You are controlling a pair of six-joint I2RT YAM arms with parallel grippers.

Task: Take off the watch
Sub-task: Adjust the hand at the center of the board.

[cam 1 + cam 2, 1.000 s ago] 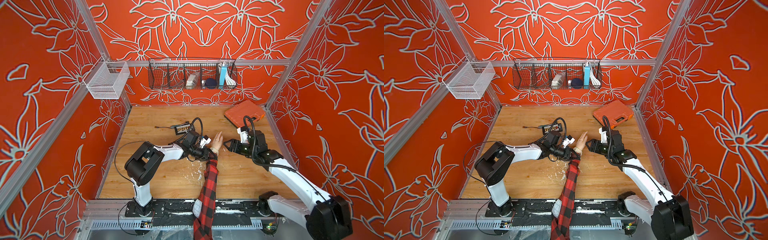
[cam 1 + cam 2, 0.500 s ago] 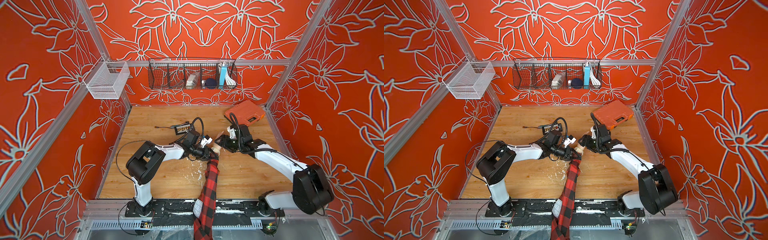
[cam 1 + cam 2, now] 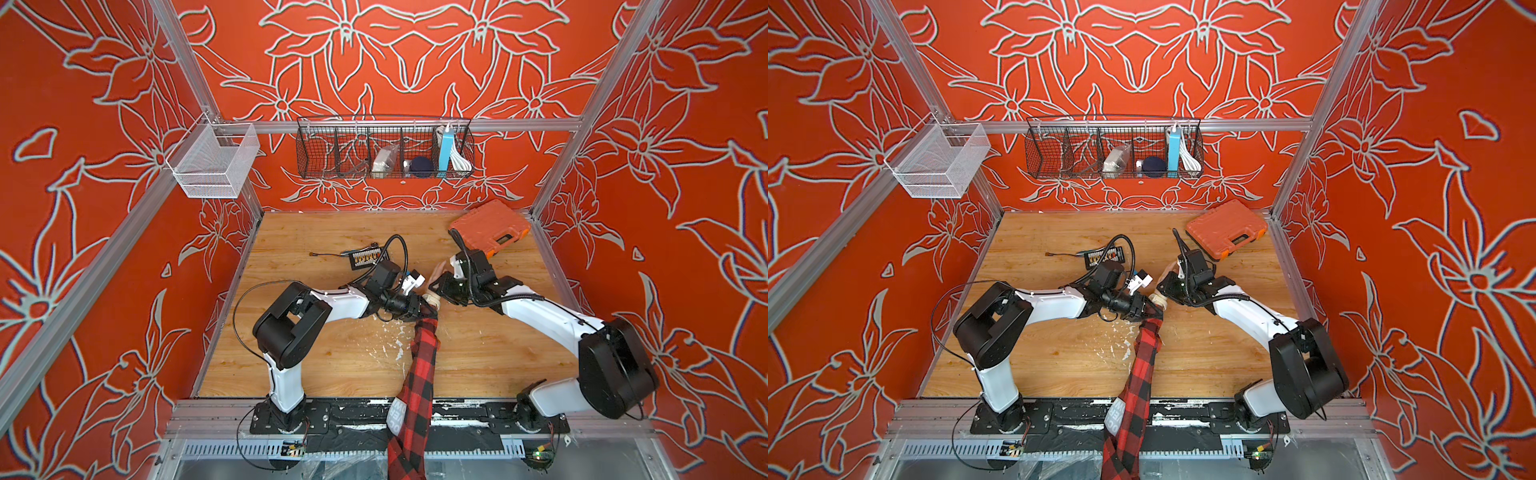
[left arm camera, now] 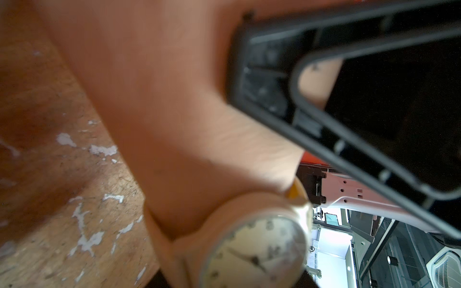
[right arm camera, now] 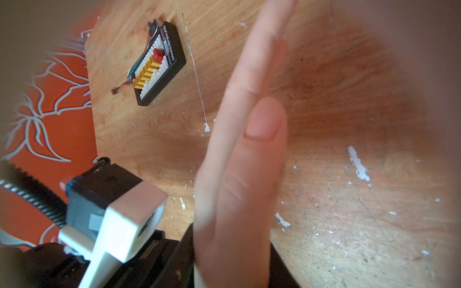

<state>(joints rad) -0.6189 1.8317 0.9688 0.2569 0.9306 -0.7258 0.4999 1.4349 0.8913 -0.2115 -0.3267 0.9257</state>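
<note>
While the left end effector (image 3: 423, 306) sits at the watch (image 4: 254, 251), the right end effector (image 3: 437, 287) touches the hand (image 5: 239, 187) (neither grip discernible).

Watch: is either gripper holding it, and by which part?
Cannot tell. The left gripper is at the wrist by the watch, but the contact is hidden; the right gripper straddles the person's hand, not the watch.

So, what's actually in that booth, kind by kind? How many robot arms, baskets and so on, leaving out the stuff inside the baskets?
Robot arms: 2 (left arm, right arm)
Wire baskets: 2 (white basket, black basket)
Orange case: 1
Black connector board: 1
Watch: 1
Person's hand: 1
Total: 8
</note>
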